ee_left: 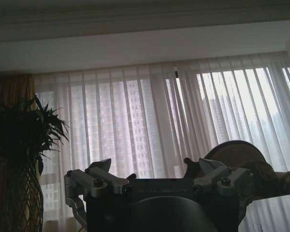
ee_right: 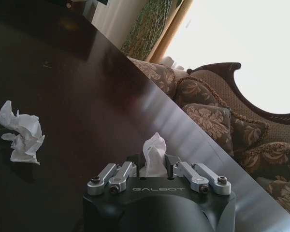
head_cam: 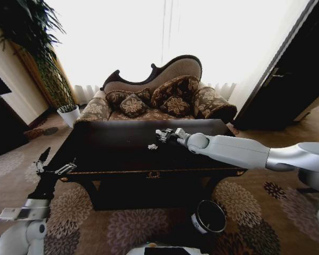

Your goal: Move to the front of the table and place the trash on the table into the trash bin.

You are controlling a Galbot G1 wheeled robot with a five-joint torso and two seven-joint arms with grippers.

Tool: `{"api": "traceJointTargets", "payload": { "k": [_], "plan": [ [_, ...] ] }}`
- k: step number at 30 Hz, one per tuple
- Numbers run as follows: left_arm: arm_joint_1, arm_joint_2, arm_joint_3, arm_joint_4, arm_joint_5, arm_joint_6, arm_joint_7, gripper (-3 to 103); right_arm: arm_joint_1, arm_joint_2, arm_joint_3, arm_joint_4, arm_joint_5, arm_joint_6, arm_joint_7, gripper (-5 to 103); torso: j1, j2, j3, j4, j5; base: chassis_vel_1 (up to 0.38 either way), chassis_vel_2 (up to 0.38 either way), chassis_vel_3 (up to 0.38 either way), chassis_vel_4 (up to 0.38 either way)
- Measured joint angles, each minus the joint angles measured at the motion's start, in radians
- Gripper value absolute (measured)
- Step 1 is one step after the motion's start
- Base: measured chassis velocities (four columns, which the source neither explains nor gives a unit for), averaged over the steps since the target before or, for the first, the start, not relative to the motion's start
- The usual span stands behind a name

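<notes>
The right arm reaches forward and toward the robot's left, stretched nearly straight at a low angle, its pale sleeve ending in a rounded wrist joint. Its black and silver right tool (head_cam: 164, 135) has its fingers drawn in, pinching a small white paper wad (ee_right: 153, 155). The left arm hangs low at the robot's left side, its left tool (head_cam: 52, 166) pointing upward with fingers spread apart.

Ornate patterned sofa (head_cam: 159, 95) with cushions (head_cam: 175, 105) under sheer curtains (ee_left: 150, 121); potted plant (head_cam: 48, 64) at left, floral carpet (head_cam: 122, 228) underfoot.
</notes>
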Motion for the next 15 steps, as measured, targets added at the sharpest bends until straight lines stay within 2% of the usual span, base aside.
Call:
{"api": "traceJointTargets", "payload": {
  "k": [5,7,8,10,15],
  "plan": [
    [0.004,0.000,-0.002,-0.004,0.000,0.000,-0.001,100,-0.045,-0.060,0.064,0.067,0.013,0.026,-0.005,8,0.000,0.000,0.000,-0.0003,0.0001,0.000,0.000,0.000,0.000],
    [0.004,0.000,-0.002,-0.004,0.000,0.000,-0.001,100,-0.056,-0.075,0.082,0.090,0.019,0.033,-0.004,8,0.000,0.000,0.000,-0.0003,0.0001,0.000,0.000,0.000,0.000],
    [0.005,0.000,-0.002,-0.004,0.000,0.000,-0.002,100,-0.075,-0.100,0.111,0.120,0.023,0.042,-0.004,2,0.000,0.000,0.000,-0.0002,0.0003,0.000,0.000,0.000,0.000],
    [0.005,0.000,-0.001,-0.004,0.000,0.000,-0.002,100,-0.090,-0.120,0.136,0.142,0.023,0.049,-0.006,2,0.000,0.000,0.000,-0.0001,0.0001,0.000,0.000,0.000,0.000],
    [0.005,-0.002,0.003,-0.006,0.000,0.002,-0.003,100,-0.199,-0.229,0.295,0.241,0.023,0.070,-0.017,1,0.000,0.000,0.000,-0.0001,0.0001,0.000,0.000,0.000,0.000]
  ]
}}
